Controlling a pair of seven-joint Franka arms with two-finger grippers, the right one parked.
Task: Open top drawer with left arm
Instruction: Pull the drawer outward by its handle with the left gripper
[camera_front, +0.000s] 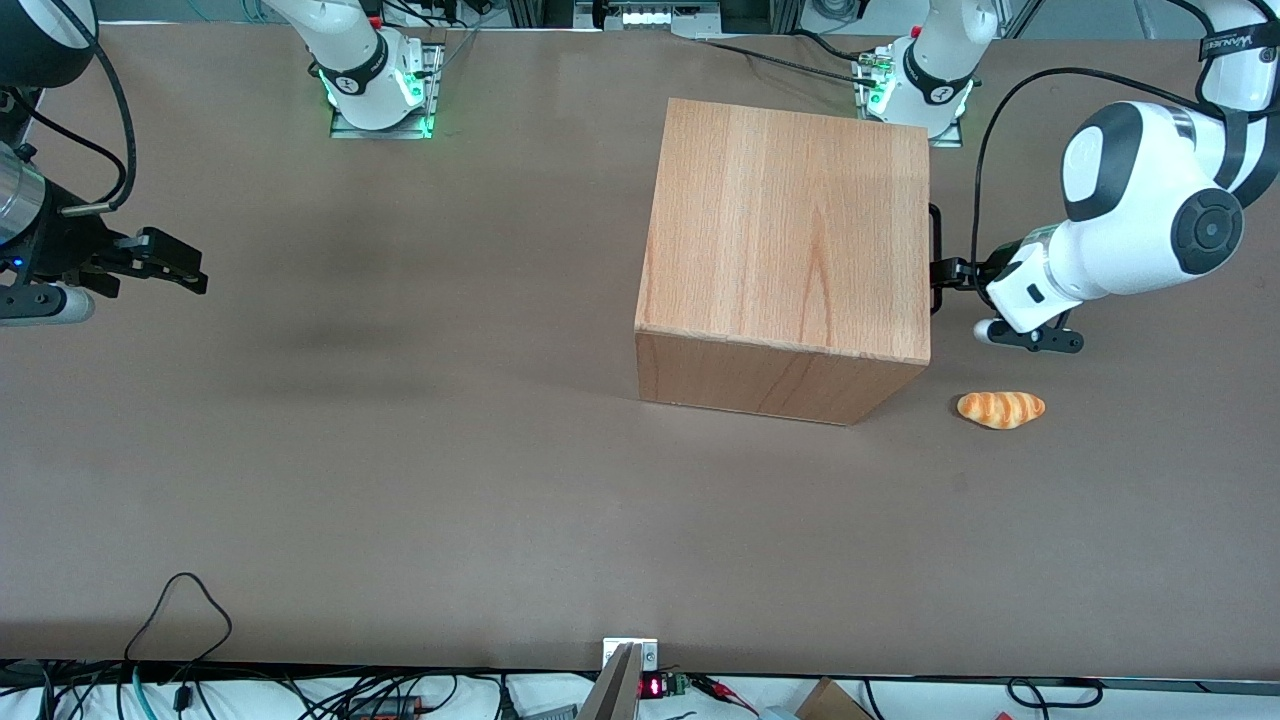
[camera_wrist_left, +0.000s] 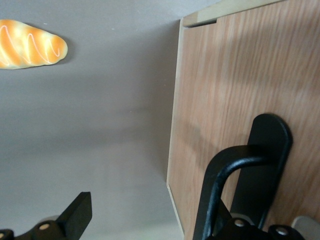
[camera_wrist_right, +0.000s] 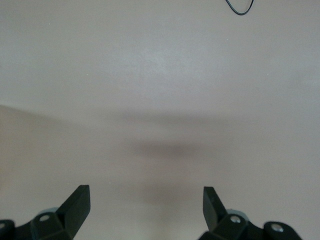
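Left arm (camera_front: 1140, 215): glossy white rounded links, dark grey round joint cap, black band near shoulder with white lettering. Black cable loops from arm at 10 o'clock down toward wrist. Hand (camera_front: 945, 272): black, two fingers (camera_wrist_left: 75, 215), wedge-shaped tips, small silver screws at finger bases. White wrist block with dark slot.

Light-wood grained cabinet (camera_front: 785, 230), black handle (camera_wrist_left: 235, 185), orange-and-cream striped bread (camera_front: 1000, 409), brown table (camera_front: 400, 450).

No legible text or labels anywhere.
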